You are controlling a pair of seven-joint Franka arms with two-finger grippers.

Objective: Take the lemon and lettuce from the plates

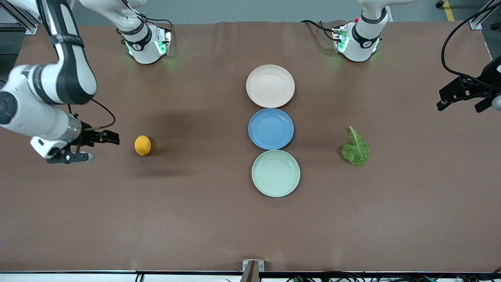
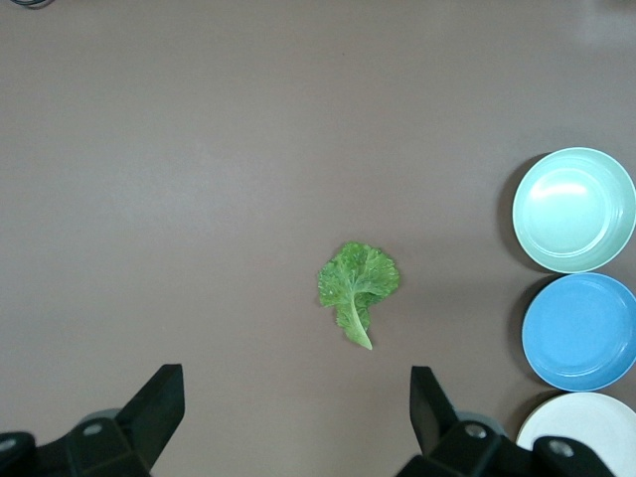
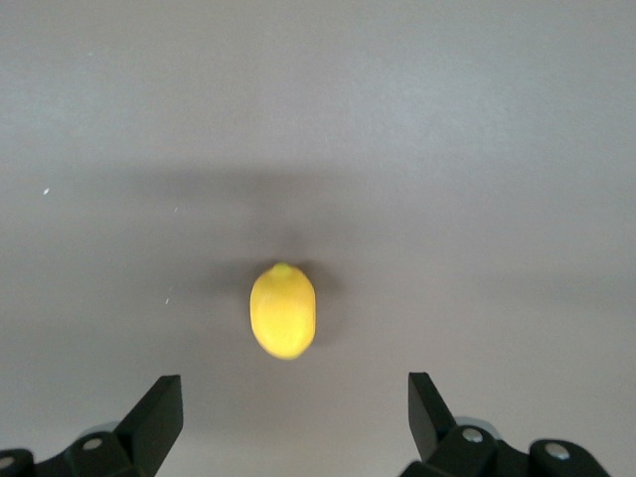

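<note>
The lemon [image 1: 142,145] lies on the bare table toward the right arm's end, not on a plate; it also shows in the right wrist view [image 3: 283,310]. My right gripper [image 1: 100,148] [image 3: 296,407] is open and empty, well above the table, clear of the lemon. The lettuce [image 1: 355,149] [image 2: 358,283] lies on the table toward the left arm's end. My left gripper [image 1: 441,100] [image 2: 298,397] is open and empty, above the table's end, apart from the lettuce. The beige-pink plate [image 1: 270,85] [image 2: 581,432] and the mint green plate [image 1: 275,173] [image 2: 574,209] are both empty.
A blue plate [image 1: 271,129] [image 2: 580,331] sits between the two task plates, also empty; the three form a row at mid-table. The brown table cover [image 1: 195,219] spreads around them. Cables hang near the left arm at the table's end.
</note>
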